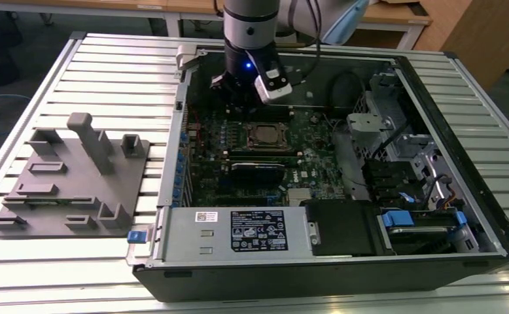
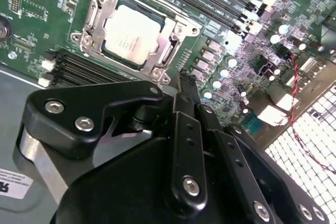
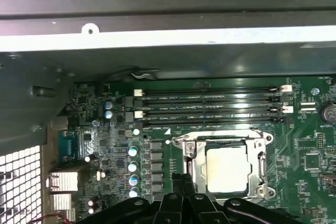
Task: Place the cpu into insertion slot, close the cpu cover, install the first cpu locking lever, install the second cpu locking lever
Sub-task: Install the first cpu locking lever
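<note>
Cpu (image 3: pixel 227 169): seated, rim hidden beneath closed cpu cover (image 3: pixel 199 165). Tool (image 3: pixel 181 178): fingertips together, empty, near the cover; body cut off.

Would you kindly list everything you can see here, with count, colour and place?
case: one, black, open, on the table
table: one, silver, slatted, under the case
fixture: one, grey, on the table, to the exterior view's left of the case
board: one, green, inside the case
slot: one, silvery rim, on the board
cpu: one, grey, seated in the slot
cover: one, silvery, flat over the cpu
memory slots: several, black, on either side of the slot
power supply: one, silver, at the case's side nearest the exterior camera
arm: one, grey, above the case
gripper: one, black, jaws shut and empty, over the board beside the slot
</note>
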Action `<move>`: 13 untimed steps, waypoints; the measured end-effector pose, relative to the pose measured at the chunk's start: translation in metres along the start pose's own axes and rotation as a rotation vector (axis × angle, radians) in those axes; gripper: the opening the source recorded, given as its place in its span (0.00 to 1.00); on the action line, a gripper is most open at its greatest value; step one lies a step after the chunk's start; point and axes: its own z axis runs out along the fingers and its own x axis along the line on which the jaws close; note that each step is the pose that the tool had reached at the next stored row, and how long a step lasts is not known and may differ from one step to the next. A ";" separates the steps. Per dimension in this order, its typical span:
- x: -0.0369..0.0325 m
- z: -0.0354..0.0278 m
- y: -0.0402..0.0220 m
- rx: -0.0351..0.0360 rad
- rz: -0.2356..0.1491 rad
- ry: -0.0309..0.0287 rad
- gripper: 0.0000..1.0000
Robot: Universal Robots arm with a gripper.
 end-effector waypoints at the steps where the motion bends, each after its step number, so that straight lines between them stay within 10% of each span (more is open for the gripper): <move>1: 0.0007 0.0000 0.0000 0.0000 0.000 0.0000 0.11; 8: 0.0099 0.0003 -0.0013 -0.0060 0.000 -0.0005 0.11; 11: 0.0122 0.0004 -0.0023 -0.0222 0.000 0.0004 0.11; 13: 0.0128 0.0004 -0.0029 -0.0529 0.001 0.0021 0.11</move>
